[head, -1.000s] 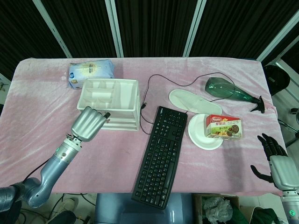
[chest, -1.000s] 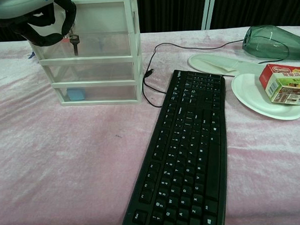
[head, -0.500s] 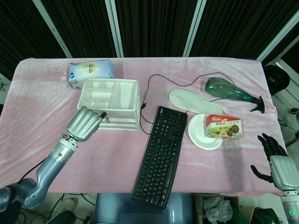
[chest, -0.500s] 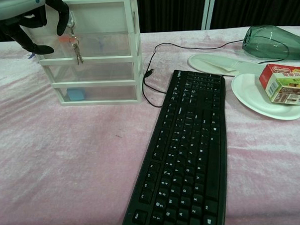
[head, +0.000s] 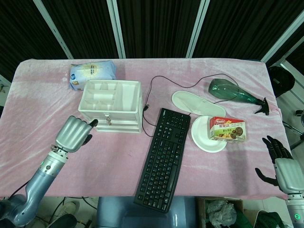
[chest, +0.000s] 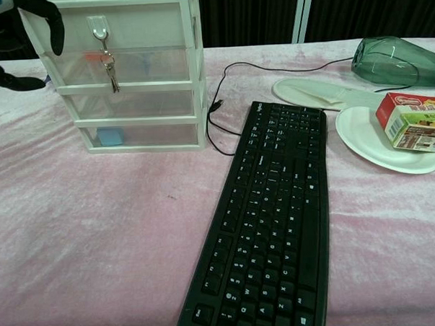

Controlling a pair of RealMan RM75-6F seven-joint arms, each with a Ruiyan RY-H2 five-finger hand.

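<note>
- Pink cloth covers the bench [head: 199,199], with dark panels behind it.
- At the far left, the left hand [head: 72,135] hangs just off the front left corner of the white drawer unit [head: 124,102]; its fingers [chest: 53,29] are apart and curved, holding nothing.
- A bunch of keys [chest: 110,69] hangs from a small hook [chest: 98,25] on the front of the unit's top drawer, just right of that hand and free of it.
- A blue-and-white packet [head: 91,73] lies behind the unit.
- A black keyboard [head: 164,157] lies slanted at the middle, its cable [head: 159,85] looping back toward the unit.
- A white slipper [head: 191,102], then a paper plate [head: 202,138] with a biscuit box [head: 228,128] resting on it.
- A green glass bottle [head: 232,92] lies on its side behind them.
- At the far right edge, the right hand [head: 280,164] sits low off the bench, fingers spread and holding nothing.
</note>
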